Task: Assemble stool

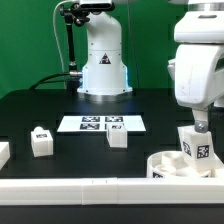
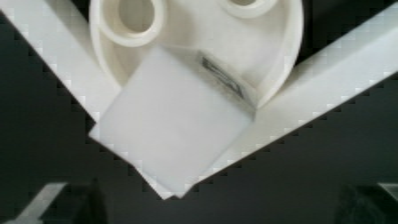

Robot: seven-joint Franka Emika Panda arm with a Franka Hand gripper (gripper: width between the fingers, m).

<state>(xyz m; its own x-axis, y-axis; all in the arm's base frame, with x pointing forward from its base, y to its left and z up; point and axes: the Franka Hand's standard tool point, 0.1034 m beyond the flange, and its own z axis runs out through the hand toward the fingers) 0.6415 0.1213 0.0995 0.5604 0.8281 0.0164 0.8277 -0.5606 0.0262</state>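
Observation:
The round white seat (image 1: 168, 164) lies at the exterior view's lower right, tucked into the corner of the white border rails (image 1: 90, 188). A white leg (image 1: 197, 147) with a tag stands upright on it. My gripper (image 1: 200, 126) hangs off to one side of that leg's top. In the wrist view the seat (image 2: 164, 40) shows its holes. The leg (image 2: 178, 125) fills the middle. My gripper (image 2: 210, 206) appears open, its fingers dim at the two corners and apart from the leg. Two more legs (image 1: 41, 141) (image 1: 118, 138) stand loose on the black table.
The marker board (image 1: 100, 124) lies flat mid-table in front of the robot base (image 1: 104, 70). Another white part (image 1: 3, 152) shows at the left edge. The rails meet in a V around the seat in the wrist view (image 2: 329, 95).

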